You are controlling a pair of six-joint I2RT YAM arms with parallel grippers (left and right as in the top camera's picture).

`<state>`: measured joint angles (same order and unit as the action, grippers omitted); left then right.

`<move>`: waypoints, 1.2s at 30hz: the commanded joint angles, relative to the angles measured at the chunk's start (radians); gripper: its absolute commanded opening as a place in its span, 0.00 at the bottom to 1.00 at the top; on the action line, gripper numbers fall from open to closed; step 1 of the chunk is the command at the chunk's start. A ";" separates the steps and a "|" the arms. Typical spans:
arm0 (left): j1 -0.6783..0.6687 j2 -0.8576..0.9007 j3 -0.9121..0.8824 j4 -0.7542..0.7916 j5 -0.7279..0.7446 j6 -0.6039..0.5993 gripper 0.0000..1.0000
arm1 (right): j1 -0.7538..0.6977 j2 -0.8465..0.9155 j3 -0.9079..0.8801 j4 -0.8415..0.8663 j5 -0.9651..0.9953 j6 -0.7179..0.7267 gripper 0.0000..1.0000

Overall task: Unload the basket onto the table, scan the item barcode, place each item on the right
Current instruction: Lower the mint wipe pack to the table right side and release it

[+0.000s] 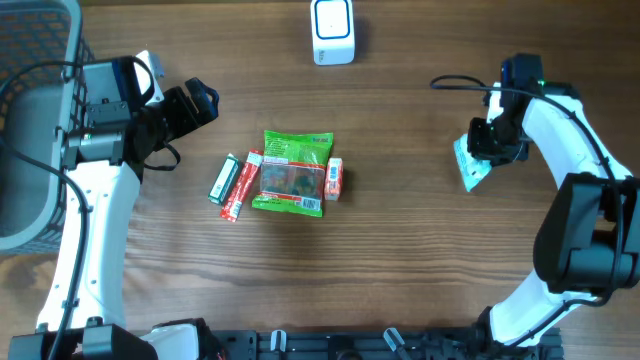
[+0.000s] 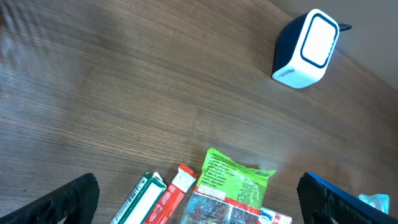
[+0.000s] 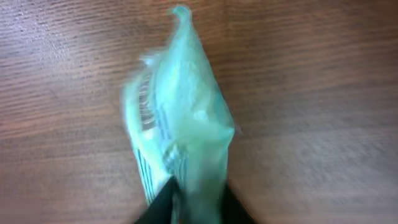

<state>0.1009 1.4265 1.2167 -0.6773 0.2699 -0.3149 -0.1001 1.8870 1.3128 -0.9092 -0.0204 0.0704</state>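
- Right gripper [image 1: 490, 145]: I find it at the right side of the table [image 1: 400, 260], with a pale green packet [image 3: 186, 124] standing between its fingertips [image 3: 160, 202]. The wrist view is blurred, so I cannot tell whether the fingers are clamping the packet or merely flank it.
- Packet position: in the overhead view it hangs just below the right gripper, well apart from the scanner [image 1: 332, 30] at the far edge of the table.
- Left gripper [image 1: 195, 103]: jaws spread wide and holding nothing, positioned over the table's left side.
- Scanner: white with a dark body, standing alone, its window facing upward.
- Centre of the table: a green snack bag [image 1: 290, 172], with a green-and-white stick [image 1: 224, 180] and a red stick [image 1: 243, 185] along its left side and a small orange pack [image 1: 334, 178] at its right.
- A grey basket [image 1: 35, 120] sits at the left edge.
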 commanded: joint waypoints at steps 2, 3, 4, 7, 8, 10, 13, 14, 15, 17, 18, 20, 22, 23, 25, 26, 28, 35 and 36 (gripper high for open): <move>0.003 -0.010 0.000 0.003 0.001 0.020 1.00 | -0.005 0.006 -0.058 0.031 -0.008 -0.018 0.62; 0.003 -0.010 0.000 0.003 0.001 0.020 1.00 | -0.005 0.006 -0.058 0.031 0.019 -0.018 0.66; 0.003 -0.010 0.000 0.003 0.001 0.020 1.00 | -0.005 0.005 -0.058 0.030 0.040 -0.018 0.67; 0.003 -0.010 0.000 0.003 0.001 0.020 1.00 | -0.005 0.005 -0.044 0.031 0.045 -0.019 0.68; 0.003 -0.010 0.000 0.003 0.001 0.020 1.00 | -0.005 0.005 -0.028 0.028 0.045 -0.018 0.68; 0.003 -0.010 0.000 0.003 0.001 0.020 1.00 | -0.005 0.001 0.017 0.006 0.045 -0.018 0.68; 0.003 -0.010 0.000 0.003 0.001 0.020 1.00 | -0.004 -0.017 0.084 -0.021 0.041 -0.017 0.72; 0.003 -0.010 0.000 0.003 0.001 0.020 1.00 | -0.004 -0.023 0.097 -0.024 0.035 -0.017 0.73; 0.003 -0.010 0.000 0.003 0.001 0.020 1.00 | -0.004 -0.031 0.109 -0.026 0.014 -0.018 0.73; 0.003 -0.010 0.000 0.003 0.001 0.020 1.00 | -0.004 -0.041 0.115 -0.026 -0.128 -0.018 0.49; 0.003 -0.010 0.000 0.003 0.001 0.020 1.00 | -0.004 -0.039 0.111 -0.026 -0.144 -0.018 0.31; 0.003 -0.010 0.000 0.003 0.001 0.020 1.00 | -0.003 -0.039 0.087 -0.029 -0.158 -0.015 0.07; 0.003 -0.010 0.000 0.003 0.001 0.020 1.00 | -0.003 -0.039 0.054 -0.029 -0.158 -0.015 0.05; 0.003 -0.010 0.000 0.003 0.001 0.020 1.00 | -0.003 -0.039 0.033 -0.024 -0.154 -0.014 0.07; 0.003 -0.010 0.000 0.003 0.001 0.020 1.00 | -0.003 -0.037 -0.018 -0.015 -0.103 -0.013 0.08; 0.003 -0.010 0.000 0.003 0.001 0.020 1.00 | -0.003 -0.037 -0.042 -0.008 -0.058 -0.003 0.08; 0.003 -0.010 0.000 0.003 0.001 0.020 1.00 | -0.003 -0.037 -0.090 0.015 0.060 0.052 0.08; 0.003 -0.010 0.000 0.003 0.001 0.020 1.00 | -0.003 -0.038 -0.172 0.131 0.092 0.060 0.10; 0.003 -0.010 0.000 0.003 0.001 0.020 1.00 | -0.004 -0.040 -0.162 0.128 0.091 0.055 0.09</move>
<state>0.1009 1.4265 1.2167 -0.6773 0.2699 -0.3149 -0.1009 1.8423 1.1610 -0.8017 0.0174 0.1127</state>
